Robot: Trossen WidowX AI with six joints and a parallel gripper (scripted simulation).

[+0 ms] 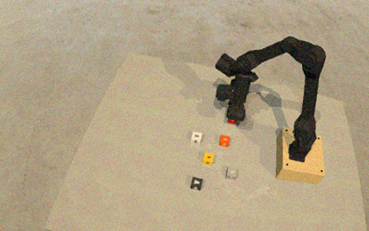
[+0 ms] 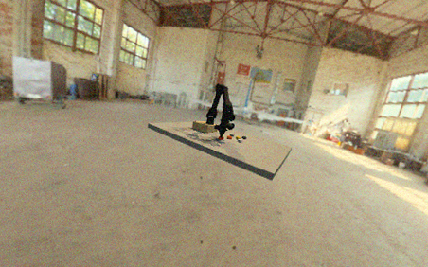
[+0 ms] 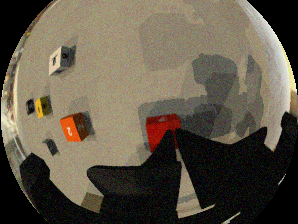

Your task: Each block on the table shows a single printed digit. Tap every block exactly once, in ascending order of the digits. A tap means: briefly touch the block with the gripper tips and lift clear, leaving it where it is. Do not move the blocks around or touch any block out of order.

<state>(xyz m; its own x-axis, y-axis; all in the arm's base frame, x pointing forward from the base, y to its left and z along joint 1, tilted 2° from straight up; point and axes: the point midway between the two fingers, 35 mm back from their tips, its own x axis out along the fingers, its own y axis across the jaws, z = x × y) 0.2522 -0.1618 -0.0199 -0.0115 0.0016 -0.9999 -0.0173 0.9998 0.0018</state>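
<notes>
Black block (image 1: pixel 196 183) (image 2: pixel 244 138) (image 3: pixel 30 106): nearest from above, left; digit unclear.
Grey block (image 1: pixel 231 172) (image 3: pixel 51 146): right of it.
Yellow block (image 1: pixel 208 158) (image 2: pixel 238 137) (image 3: pixel 41 107): mid-group.
Orange block (image 1: pixel 224 140) (image 2: pixel 230 137) (image 3: pixel 71 128): farther, right, reading 2!
White block (image 1: pixel 197 137) (image 2: pixel 233 135) (image 3: pixel 56 61): left of orange.
Red block (image 1: pixel 232 121) (image 2: pixel 220 139) (image 3: pixel 159 132): far end, flat on the table; probably light, stiff, slides easily. No grasp: tap top-centre, straight down!
Gripper (image 1: pixel 235 118) (image 2: pixel 220 137) (image 3: pixel 173 131): fingers closed on nothing, tips right at red; contact unconfirmed.
Table (image 1: pixel 104 180) (image 2: pixel 258 153) (image 3: pixel 115 75): sandy, matt, shadowed round red.
Room: bare hall floor (image 2: pixel 159 217), tall windows (image 2: pixel 89 18), red roof trusses (image 2: pixel 267 22).
</notes>
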